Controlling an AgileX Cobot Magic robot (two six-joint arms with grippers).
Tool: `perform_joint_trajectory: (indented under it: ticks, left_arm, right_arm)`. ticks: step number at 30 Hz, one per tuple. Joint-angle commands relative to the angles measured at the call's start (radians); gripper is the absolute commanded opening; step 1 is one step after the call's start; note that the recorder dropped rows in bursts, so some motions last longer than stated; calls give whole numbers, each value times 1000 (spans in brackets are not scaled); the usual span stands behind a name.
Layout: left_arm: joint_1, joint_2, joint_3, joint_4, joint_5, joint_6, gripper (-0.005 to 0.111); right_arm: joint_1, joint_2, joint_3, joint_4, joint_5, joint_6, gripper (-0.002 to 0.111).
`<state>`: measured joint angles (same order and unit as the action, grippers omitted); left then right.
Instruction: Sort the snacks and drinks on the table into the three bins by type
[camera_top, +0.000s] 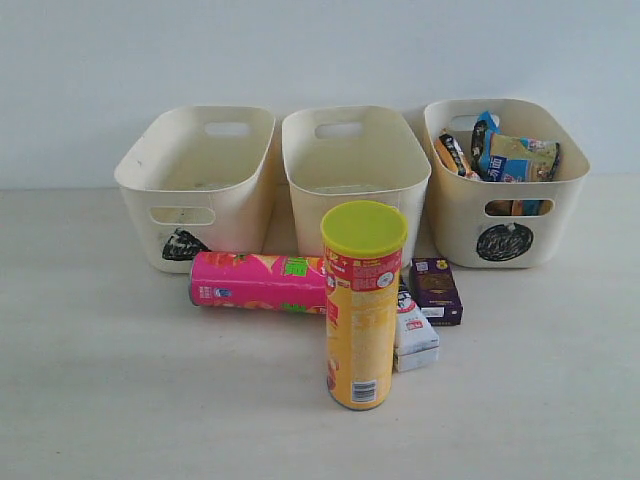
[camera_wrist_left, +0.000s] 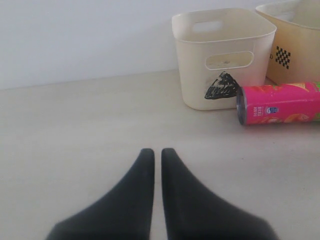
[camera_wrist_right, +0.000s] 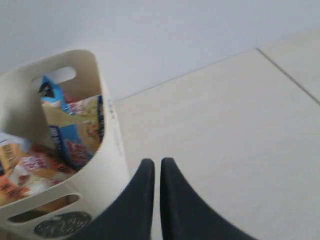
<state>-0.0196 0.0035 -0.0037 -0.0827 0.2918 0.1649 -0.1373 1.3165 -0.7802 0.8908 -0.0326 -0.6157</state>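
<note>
Bags (camera_top: 510, 155) binned, bin (camera_top: 560, 215) at far edge, right end. Tubes likely next: yellow tube (camera_top: 362, 310) upright mid-table, pink tube (camera_top: 255, 282) lying behind, purple carton (camera_top: 436, 290) beside. Both left gripper (camera_wrist_left: 156, 152) and right gripper (camera_wrist_right: 156, 162) pinched closed, empty; need opening before any grab.

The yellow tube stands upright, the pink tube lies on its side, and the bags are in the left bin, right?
Not the left bin: the exterior view shows the bags in the right bin. The yellow tube does stand upright and the pink tube does lie on its side.
</note>
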Motion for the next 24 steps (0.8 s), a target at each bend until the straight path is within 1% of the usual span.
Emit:
perform_joint_trajectory:
  ticks: [1,3,5,7,9,12,24]
  left_arm:
    - [0,-4,4,-2,0,0,4]
    - [0,-4,4,-2,0,0,4]
    - [0,-4,4,-2,0,0,4]
    - [0,-4,4,-2,0,0,4]
    - [0,-4,4,-2,0,0,4]
    - [0,-4,4,-2,0,0,4]
    - [0,-4,4,-2,0,0,4]
  right_arm:
    - [49,-81,133,-44,-231,148,0]
    - [85,-109,187,-244,-308,284,0]
    - [120,-141,249,-522,-398,523,0]
    - [133,-169,306,-767,-485,772,0]
    - [135,-198,352,-947,-564,941,0]
    - [135,-250,395,-993,-576,1003,0]
    - [138,-535,568,-987,-583,1007,0]
